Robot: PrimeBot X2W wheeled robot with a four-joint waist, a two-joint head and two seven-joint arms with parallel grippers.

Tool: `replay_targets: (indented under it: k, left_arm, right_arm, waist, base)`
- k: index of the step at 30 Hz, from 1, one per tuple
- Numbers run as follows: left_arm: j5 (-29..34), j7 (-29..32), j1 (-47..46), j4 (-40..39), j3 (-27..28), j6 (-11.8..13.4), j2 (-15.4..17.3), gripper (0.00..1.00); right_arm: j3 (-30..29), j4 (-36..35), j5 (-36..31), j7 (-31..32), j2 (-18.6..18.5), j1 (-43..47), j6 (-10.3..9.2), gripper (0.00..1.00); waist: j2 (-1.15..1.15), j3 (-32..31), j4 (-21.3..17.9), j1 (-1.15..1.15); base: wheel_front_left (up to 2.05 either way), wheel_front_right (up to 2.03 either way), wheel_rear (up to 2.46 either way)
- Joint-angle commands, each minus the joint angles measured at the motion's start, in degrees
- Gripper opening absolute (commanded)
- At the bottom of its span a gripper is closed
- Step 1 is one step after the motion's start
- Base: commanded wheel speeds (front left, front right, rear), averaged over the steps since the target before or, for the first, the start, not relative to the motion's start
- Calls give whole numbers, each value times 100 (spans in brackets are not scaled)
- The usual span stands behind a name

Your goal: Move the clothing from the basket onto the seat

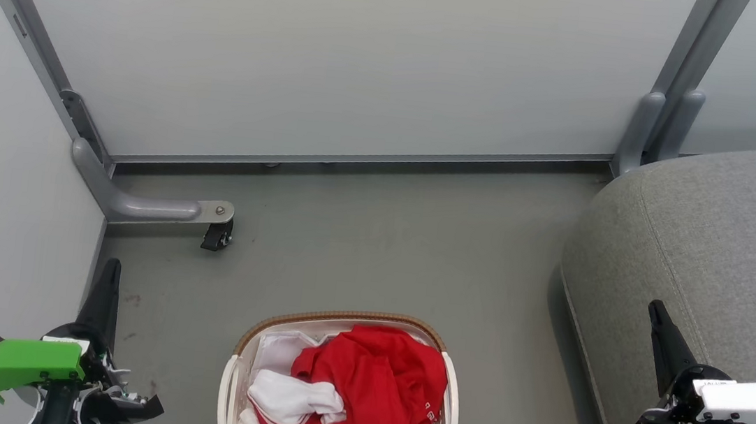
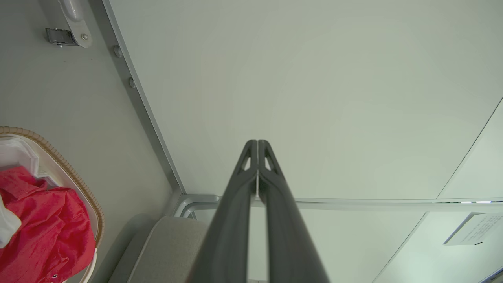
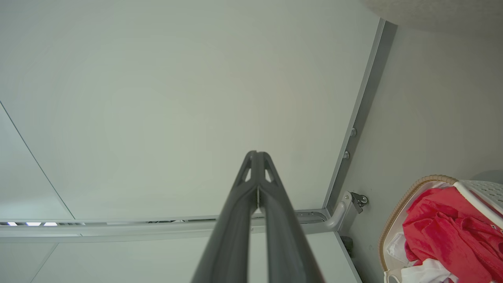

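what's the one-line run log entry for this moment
stage: not started; clothing: in basket; seat: no clothing seen; left gripper: shut; right gripper: shut

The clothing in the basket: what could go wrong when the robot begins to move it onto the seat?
1. The clothing is tangled over a white sheet; a grip may lift the sheet too.
2. The basket stands free on the floor; a pull may drag or tip it.
3. The seat has a rounded edge; a garment dropped there may slide off.

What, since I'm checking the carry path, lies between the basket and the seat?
Bare grey floor lies between the basket and the seat; the head view shows nothing standing on that stretch.
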Motion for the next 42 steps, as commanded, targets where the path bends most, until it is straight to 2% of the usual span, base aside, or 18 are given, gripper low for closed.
replay_targets:
  k: [1,19,20,31,39,42]
  left_arm:
    - [-15,11,-65,-8,8,-29,38,0]
    - [-15,11,-65,-8,8,-29,38,0]
    - [0,0,0,0,0,-1,0,100]
    - [61,-192,187,156,-261,9,-34,100]
    - [322,-415,251,67,-487,6,-27,100]
    - [464,-493,272,28,-543,5,-24,100]
  right_arm:
    - [-7,-17,15,10,-31,26,-3,0]
    - [-7,-17,15,10,-31,26,-3,0]
    - [0,0,0,0,0,0,0,100]
    - [133,231,-121,-189,62,147,-1,100]
    - [73,255,-654,-413,51,185,-1,100]
    - [47,155,-1076,-492,47,203,-1,100]
  waist:
    - [0,0,0,0]
    - [0,0,0,0]
    - [0,0,0,0]
    - [0,-17,2,0]
    - [0,-40,2,0]
    - [0,-47,1,0]
  base:
    - [0,0,0]
    - [0,0,0]
    - [0,0,0]
    - [0,0,0]
    - [0,0,0]
    - [0,0,0]
